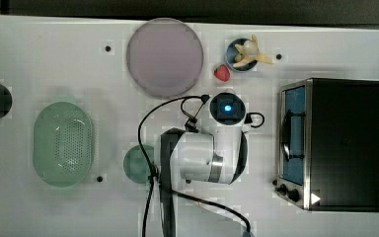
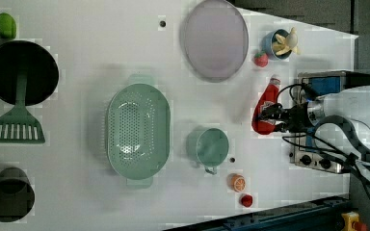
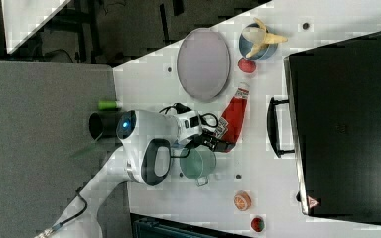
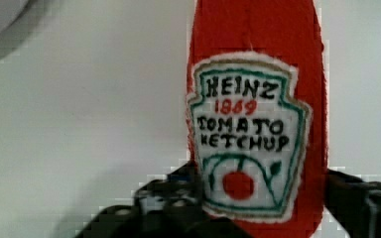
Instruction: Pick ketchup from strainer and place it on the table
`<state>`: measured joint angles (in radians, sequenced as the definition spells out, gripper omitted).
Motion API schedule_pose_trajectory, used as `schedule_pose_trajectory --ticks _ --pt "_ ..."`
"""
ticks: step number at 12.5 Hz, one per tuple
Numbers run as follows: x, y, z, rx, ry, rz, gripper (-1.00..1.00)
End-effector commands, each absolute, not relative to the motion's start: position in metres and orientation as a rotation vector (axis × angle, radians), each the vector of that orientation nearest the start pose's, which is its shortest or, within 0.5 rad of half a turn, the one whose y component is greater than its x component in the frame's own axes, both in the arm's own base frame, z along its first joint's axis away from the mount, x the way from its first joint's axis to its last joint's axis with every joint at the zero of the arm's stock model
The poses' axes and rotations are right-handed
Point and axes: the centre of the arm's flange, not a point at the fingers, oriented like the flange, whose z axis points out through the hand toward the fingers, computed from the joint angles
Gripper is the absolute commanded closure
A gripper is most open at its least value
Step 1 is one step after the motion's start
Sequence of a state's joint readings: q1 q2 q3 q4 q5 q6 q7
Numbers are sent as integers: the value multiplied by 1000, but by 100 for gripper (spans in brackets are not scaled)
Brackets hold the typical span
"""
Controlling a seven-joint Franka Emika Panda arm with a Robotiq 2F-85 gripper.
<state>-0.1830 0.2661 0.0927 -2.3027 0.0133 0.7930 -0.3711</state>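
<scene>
The pincer (image 4: 258,208) is closed on the ketchup (image 4: 255,114). In the wrist view one dark finger sits on each side of the bottle's fat bottom end, with the white label between them. So the bottle is right inside the pincer, not off to one side.

In the left view the pincer (image 2: 275,117) comes in from 3 o'clock and holds the ketchup (image 2: 265,107) at its low, wide end. The bottle's long line runs from about 7 o'clock at the base to 1 o'clock at the white cap. In the right view the ketchup (image 3: 234,118) also points its cap to 1 o'clock, and the pincer (image 3: 213,139) holds the base.

The bottle is out of the strainer (image 2: 137,131). The strainer has nothing in it and sits well apart, off at 9 o'clock from the bottle in the left view. The teal cup (image 2: 211,147) stands between the two, nearer the bottle. The bottle is over a bare part of the worktop (image 2: 101,57), near the front of the small oven (image 2: 320,84). The bottle hangs well above the worktop.

I think the picking part is done. What is left is to set the bottle down flat and let go. The long bottle may roll once it is free.

Farther off at 12 o'clock are the grey-lilac plate (image 2: 215,39) and a strawberry (image 2: 261,59).
</scene>
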Motion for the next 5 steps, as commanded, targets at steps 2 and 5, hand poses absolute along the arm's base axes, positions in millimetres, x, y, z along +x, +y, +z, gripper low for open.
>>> schedule_pose_trajectory --ticks 2,5 --pt "516 -44 246 -3035 737 214 -100" --pt "531 -44 299 -3032 739 120 -100"
